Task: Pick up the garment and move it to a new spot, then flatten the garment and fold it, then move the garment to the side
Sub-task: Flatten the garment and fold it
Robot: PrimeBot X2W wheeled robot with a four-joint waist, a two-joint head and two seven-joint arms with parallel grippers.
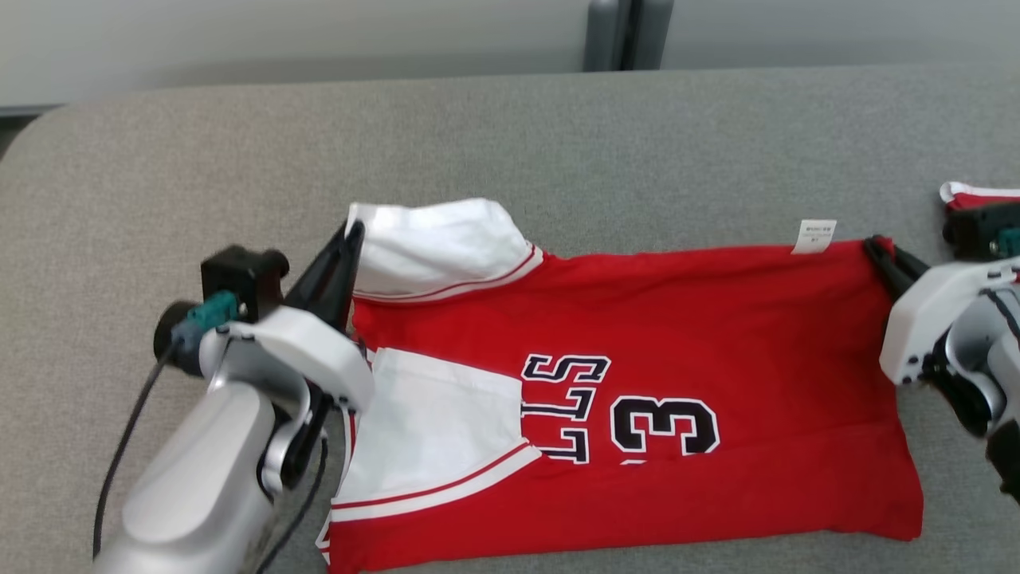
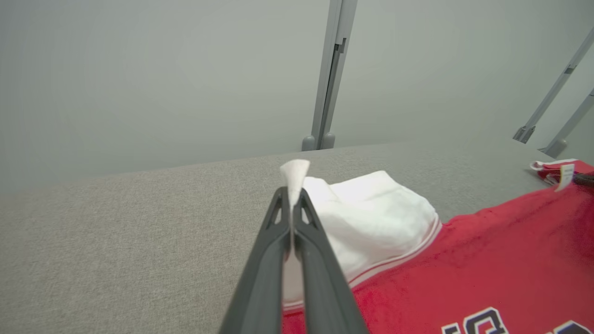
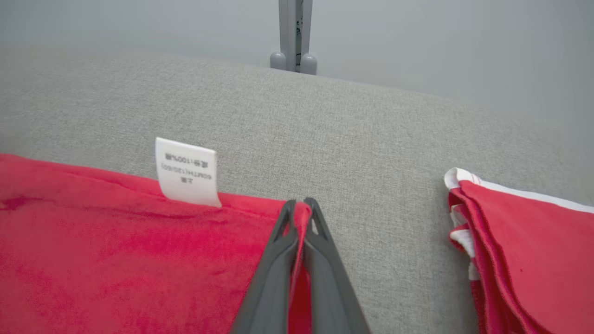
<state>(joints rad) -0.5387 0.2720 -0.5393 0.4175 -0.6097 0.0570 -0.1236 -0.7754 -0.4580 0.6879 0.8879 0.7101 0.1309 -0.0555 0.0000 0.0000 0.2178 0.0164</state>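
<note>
The red basketball-style jersey with white sleeves and black lettering lies spread across the middle of the grey fabric-covered counter, its length running left to right. The near white sleeve is laid inward over the red body, which suggests the folding stage is under way. The left claw is closed on the tip of the far white sleeve; in the left wrist view a small peak of white cloth pokes out between the pinched fingers. The right claw is clamped on the jersey's far right corner, with red cloth caught between its tips in the right wrist view, just beside the small white care label standing up from the edge. Holding both far corners at once probably lets the arms keep that edge taut, so it can be carried over evenly without bunching. A second red garment with white trim lies apart at the right, likely leaving the working area free.
</note>
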